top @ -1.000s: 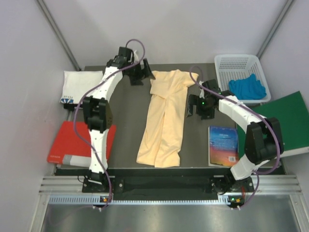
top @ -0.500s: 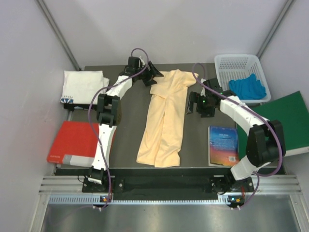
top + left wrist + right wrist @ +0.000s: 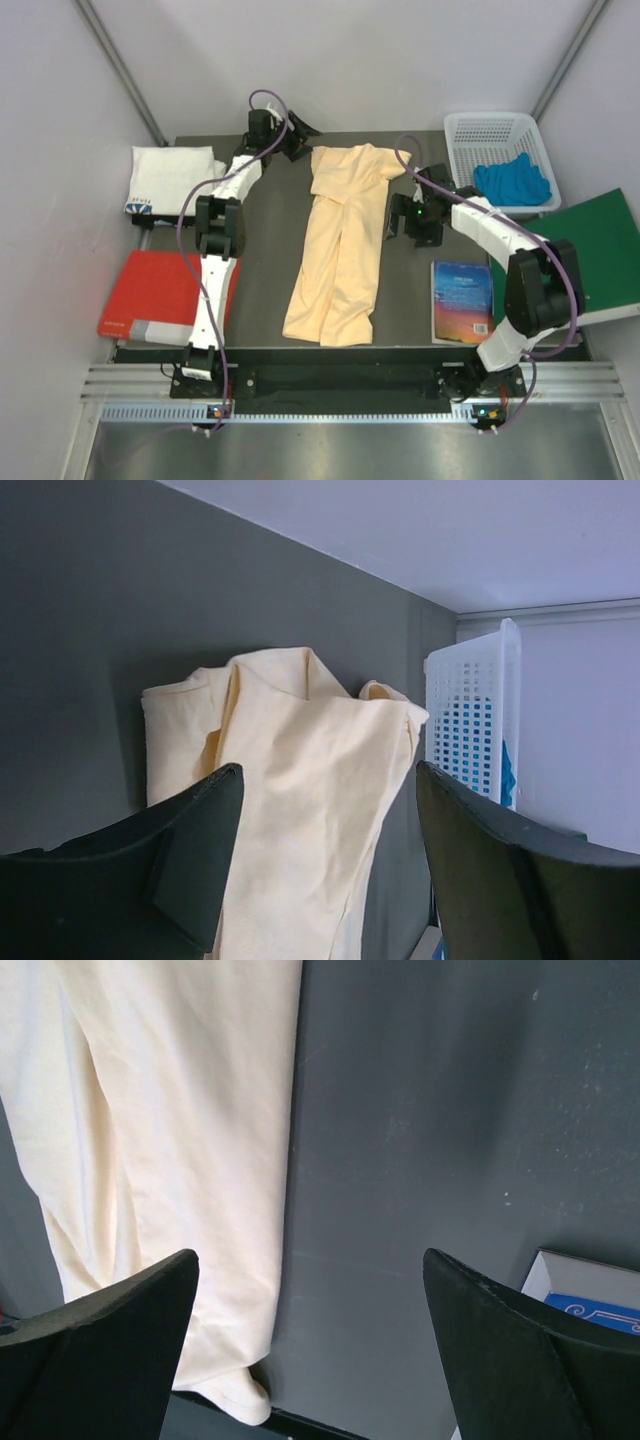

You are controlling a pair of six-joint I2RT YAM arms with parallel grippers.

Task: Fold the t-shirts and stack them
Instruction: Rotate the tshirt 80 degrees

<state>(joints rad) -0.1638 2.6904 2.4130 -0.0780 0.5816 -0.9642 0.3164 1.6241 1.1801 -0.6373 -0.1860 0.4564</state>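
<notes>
Top external view gave me the count: two t-shirts, one red folder, one blue book, one green folder, and one white basket with a blue cloth in it.

The yellow shirt lay flat in the middle of the dark table. Its long axis ran from the far edge toward me, leaning a little to my left at the near end. The wider, bunched shoulder end pointed away from me and the hem pointed at my bases. It looked folded lengthwise into a narrow strip, though I could not make out the layers for certain.

The white shirt sat folded in a square at the far left corner, well apart from the yellow one, with its small dark-blue print on the edge nearest me.

My left gripper hung at the far edge, just beside the yellow shirt's far left corner. Its jaws stood well apart and had hold of nothing; in the left wrist view the bunched shoulder end showed between them, beyond the fingers.

My right gripper hovered over bare table just beside the shirt's right edge, jaws spread wide and empty.
</notes>
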